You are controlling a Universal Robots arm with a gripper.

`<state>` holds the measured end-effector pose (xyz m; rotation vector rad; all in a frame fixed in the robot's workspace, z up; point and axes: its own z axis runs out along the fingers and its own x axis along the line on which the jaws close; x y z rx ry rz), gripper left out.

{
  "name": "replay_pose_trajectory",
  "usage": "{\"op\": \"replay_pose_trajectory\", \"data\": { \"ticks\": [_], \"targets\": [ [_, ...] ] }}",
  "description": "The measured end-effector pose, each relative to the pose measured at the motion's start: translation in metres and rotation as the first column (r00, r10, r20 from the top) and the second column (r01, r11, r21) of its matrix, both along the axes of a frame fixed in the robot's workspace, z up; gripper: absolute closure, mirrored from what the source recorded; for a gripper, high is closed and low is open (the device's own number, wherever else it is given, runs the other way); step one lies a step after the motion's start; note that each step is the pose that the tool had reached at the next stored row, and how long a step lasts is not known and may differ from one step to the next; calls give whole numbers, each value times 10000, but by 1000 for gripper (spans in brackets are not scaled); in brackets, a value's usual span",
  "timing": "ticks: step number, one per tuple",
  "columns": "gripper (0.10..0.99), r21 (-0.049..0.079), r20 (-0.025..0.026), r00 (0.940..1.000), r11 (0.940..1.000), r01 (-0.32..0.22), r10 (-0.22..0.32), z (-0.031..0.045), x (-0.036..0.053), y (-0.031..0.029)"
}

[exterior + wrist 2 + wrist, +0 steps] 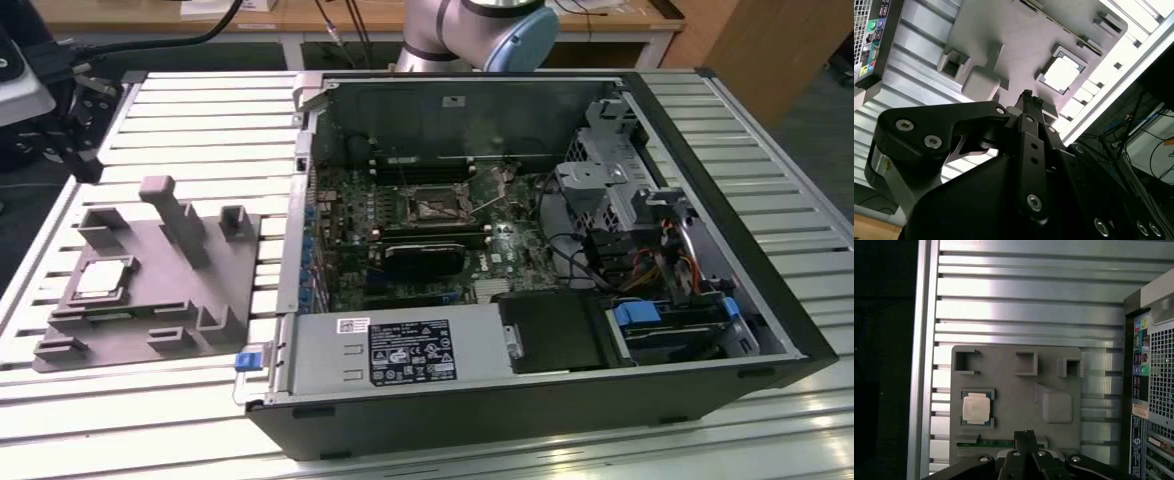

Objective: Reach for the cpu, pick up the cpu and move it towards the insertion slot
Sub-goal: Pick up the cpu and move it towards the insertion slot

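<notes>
We see the small, flat, silver-topped square cpu (976, 408) seated in a recess of the grey plastic tray (1014, 392), which keeps it square for picking. Our black gripper (1026, 433) hovers over the tray's edge, fingers pressed together, holding nothing.

We see a silver-grey cpu (976, 408) with a green-blue rim on a matt grey tray (1004, 371), over a silver ribbed worktop (1029, 290); the computer case (534, 420) is black, its board (350, 275) green.
</notes>
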<state>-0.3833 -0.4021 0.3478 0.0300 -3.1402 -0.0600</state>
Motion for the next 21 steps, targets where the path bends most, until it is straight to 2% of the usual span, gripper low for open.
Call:
{"op": "replay_pose_trajectory", "data": {
  "ticks": [10, 21],
  "targets": [
    [980, 0, 25, 10000, 10000, 0, 0, -145, -53, 0],
    [980, 0, 89, 10000, 10000, 0, 0, -330, -250, -3]
  ]
}}
